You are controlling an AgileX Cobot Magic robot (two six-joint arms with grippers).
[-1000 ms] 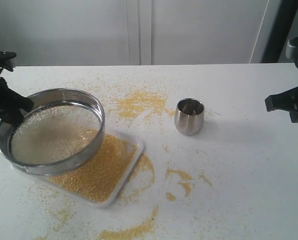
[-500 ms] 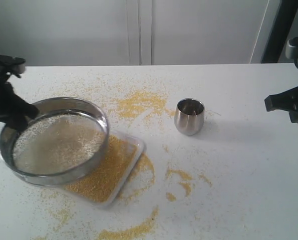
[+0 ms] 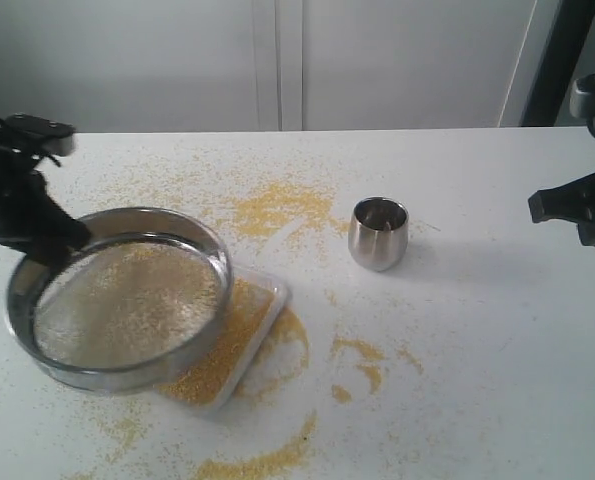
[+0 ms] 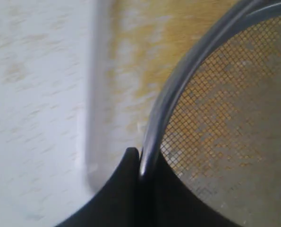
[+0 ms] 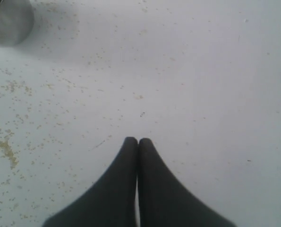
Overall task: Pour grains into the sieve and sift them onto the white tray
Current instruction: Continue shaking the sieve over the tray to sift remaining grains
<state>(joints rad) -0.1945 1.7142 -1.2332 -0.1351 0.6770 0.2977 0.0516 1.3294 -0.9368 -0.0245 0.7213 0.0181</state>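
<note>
My left gripper [image 3: 55,243] is shut on the far-left rim of the round steel sieve [image 3: 117,377], holding it just above the white tray [image 3: 277,297]. In the left wrist view the black fingers [image 4: 131,165] pinch the sieve's rim [image 4: 178,80] on both sides. Whitish grains [image 3: 127,300] lie on the mesh. Fine yellow grains [image 3: 227,340] cover the tray's visible part; most of the tray is hidden under the sieve. My right gripper [image 3: 577,210] hangs shut and empty over bare table at the far right, its gripper tips [image 5: 138,141] pressed together.
A small shiny steel cup [image 3: 378,232] stands upright mid-table, also seen in the right wrist view as the cup [image 5: 10,19]. Yellow spilled granules [image 3: 277,205] lie behind the tray, and more spilled streaks [image 3: 262,462] lie in front and to its right.
The sieve, held by my left gripper, has shifted right and toward the table's near edge over the tray. The right arm and the cup have not moved.
</note>
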